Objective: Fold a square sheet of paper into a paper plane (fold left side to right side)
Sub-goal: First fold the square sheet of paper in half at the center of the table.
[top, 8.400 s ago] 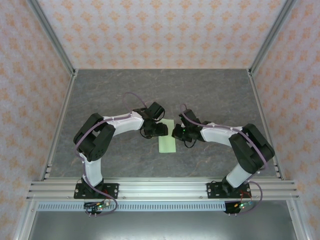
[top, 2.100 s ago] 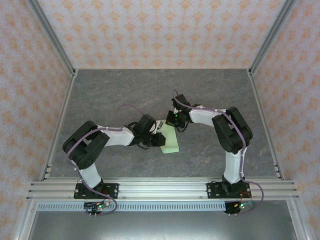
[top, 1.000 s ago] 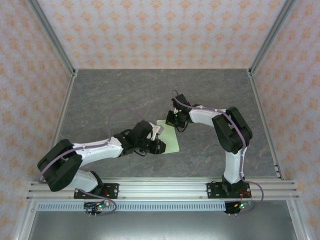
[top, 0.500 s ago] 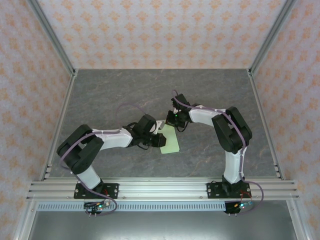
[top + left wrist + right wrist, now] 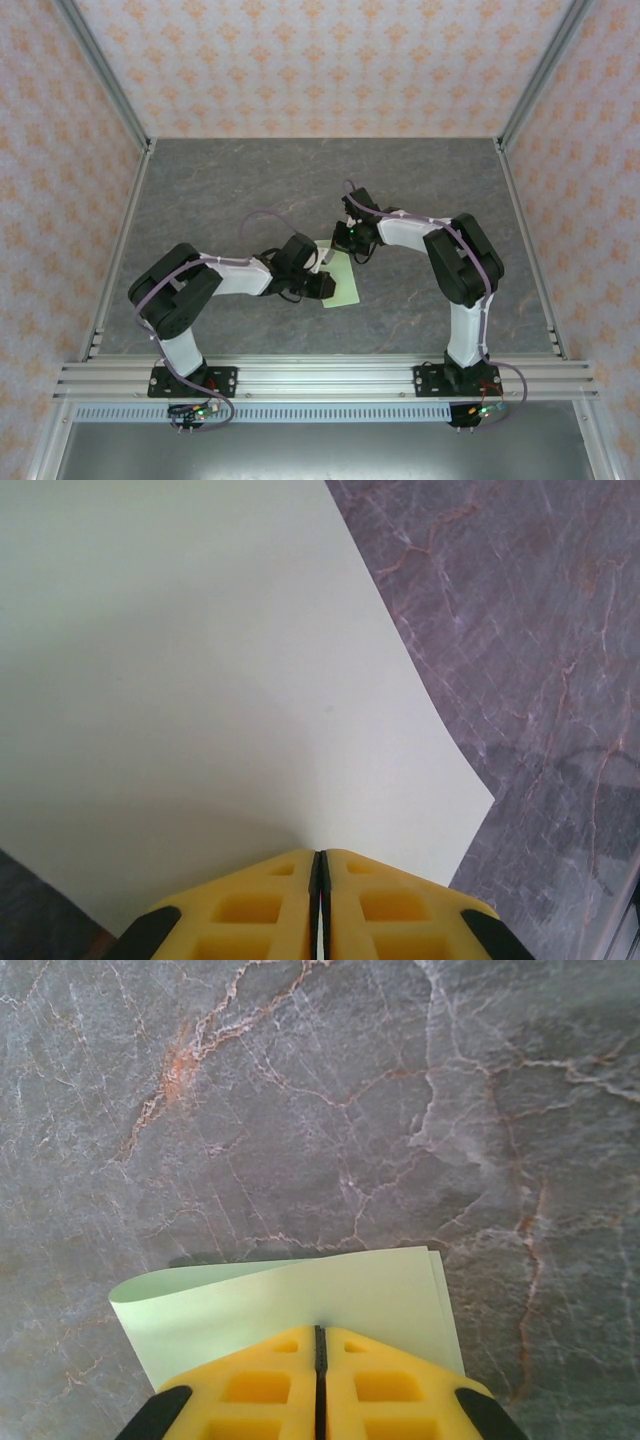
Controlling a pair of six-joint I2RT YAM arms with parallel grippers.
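Two robot arms grip a thin pale green sheet of paper from opposite ends at the middle of a grey marbled table top. From above, the sheet shows as a narrow oblong. Its long axis runs from the far side toward the arms' bases, and the near end is tilted a little to the right.

The left gripper meets the sheet's left long edge near the near end. The left arm rises from its base to a raised black elbow, and its white forearm reaches right and low across the table. In the left wrist view the yellow fingers of the left gripper are pressed together with only a thin slit between them. The paper spreads away from their tips, one corner pointing right over the stone-patterned surface.

The right gripper sits at the sheet's far end. The right arm stands tall over its base, with its forearm stretched left and slightly away. In the right wrist view the right gripper is likewise closed, pinching the paper. The paper bows upward there, and two slightly offset layers show at its right edge, above the table.
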